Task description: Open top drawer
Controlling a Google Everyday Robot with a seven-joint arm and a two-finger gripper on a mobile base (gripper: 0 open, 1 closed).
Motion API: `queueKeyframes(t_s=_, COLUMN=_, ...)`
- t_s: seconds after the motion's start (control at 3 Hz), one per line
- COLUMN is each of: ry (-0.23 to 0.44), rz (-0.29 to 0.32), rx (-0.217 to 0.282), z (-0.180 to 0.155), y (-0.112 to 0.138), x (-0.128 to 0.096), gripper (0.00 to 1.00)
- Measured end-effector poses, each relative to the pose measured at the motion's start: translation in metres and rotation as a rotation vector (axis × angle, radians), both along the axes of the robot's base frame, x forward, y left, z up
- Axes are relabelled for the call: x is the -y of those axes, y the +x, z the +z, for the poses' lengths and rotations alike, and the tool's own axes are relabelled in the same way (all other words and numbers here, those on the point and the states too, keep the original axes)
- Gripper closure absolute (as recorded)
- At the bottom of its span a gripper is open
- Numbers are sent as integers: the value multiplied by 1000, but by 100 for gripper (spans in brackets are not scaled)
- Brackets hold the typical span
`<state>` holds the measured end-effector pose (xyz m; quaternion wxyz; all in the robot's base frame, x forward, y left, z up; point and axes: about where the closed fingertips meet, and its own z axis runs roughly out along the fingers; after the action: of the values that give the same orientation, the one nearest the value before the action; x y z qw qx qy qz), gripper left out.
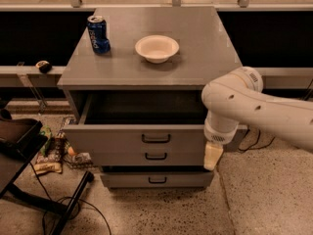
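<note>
**Grey top drawer (117, 139) pulled out, robot hand (213, 156) at its right end**

The drawer's deep interior shows, with a black handle (156, 138) at the centre of its front. A white arm (264, 111) reaches in from the right. The hand points down beside the drawer front; I cannot tell whether it is open or closed. On the counter (208, 53) above sit a blue can (98, 34) and a white bowl (157, 48), apart.
</note>
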<state>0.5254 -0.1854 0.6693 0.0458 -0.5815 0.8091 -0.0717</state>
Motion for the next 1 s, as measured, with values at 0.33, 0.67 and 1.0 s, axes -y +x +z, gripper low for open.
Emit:
queueKeyframes(t_s=0.33, ry=-14, rz=-9, rx=-22, z=-6, y=-22, x=3, gripper=50)
queueKeyframes(t_s=0.67, ry=-24, rz=-12, rx=-35, z=-6, y=-35, x=4, gripper=73)
queueKeyframes(t_s=1.0, ry=-25, rz=-12, rx=-35, z=1, y=-35, x=4, gripper=96)
